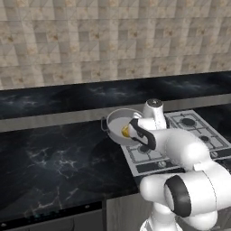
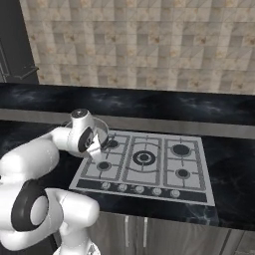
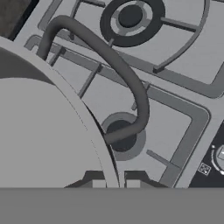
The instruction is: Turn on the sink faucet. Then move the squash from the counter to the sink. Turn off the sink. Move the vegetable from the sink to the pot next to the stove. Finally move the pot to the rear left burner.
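Round grey pot (image 1: pixel 118 122) at the left edge of the stove (image 1: pixel 194 131), rim overlapping the back-left corner of the cooktop, remainder over the black marble bench (image 1: pixel 58 153); whether resting or lifted clear not determinable. Yellow squash (image 1: pixel 126 131) inside the pot, near the rim on the robot's side, partly masked by the white wrist. Gripper (image 3: pixel 112 183) clamped narrow on the pot wall, one dark fingertip (image 3: pixel 99 183) on either side of the thin rim in the hand view. Dark looped pot handle (image 3: pixel 117 65) arching from the rim out over the stove grate in the hand view, with a small burner (image 3: pixel 122 134) directly beneath its near end and a larger burner (image 3: pixel 130 17) beyond. Row of control knobs (image 2: pixel 140 189) along the front strip of the stove in the right base view. Raised black ledge and tiled wall (image 1: pixel 113 36) behind the bench. Tall dark cabinet (image 2: pixel 12 40) at far left in the right base view.
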Controlling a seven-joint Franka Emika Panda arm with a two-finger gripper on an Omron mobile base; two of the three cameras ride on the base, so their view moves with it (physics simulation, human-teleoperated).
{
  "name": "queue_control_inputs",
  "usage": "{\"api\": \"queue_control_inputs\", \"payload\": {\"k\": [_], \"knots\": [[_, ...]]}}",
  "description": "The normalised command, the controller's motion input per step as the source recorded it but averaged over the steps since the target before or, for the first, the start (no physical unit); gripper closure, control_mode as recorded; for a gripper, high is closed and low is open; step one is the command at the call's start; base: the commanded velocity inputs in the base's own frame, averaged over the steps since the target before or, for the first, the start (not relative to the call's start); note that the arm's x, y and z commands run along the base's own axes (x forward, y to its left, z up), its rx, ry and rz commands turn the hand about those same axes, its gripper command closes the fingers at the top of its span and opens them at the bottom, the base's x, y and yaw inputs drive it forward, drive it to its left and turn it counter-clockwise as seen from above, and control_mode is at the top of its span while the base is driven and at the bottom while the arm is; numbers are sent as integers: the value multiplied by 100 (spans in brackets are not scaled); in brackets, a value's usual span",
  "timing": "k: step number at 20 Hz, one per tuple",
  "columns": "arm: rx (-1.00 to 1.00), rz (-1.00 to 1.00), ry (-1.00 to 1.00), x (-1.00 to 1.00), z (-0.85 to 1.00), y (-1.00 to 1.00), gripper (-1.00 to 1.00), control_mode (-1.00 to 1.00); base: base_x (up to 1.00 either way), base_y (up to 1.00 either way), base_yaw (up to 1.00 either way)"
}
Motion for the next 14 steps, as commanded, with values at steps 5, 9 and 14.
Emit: {"api": "queue_control_inputs", "payload": {"k": [5,9,14], "knots": [[2,-5,0,37,0,-48,100,-100,0,0,0],[4,0,0,50,0,-41,100,-100,0,0,0],[4,0,0,36,-10,-32,100,-100,0,0,0]]}}
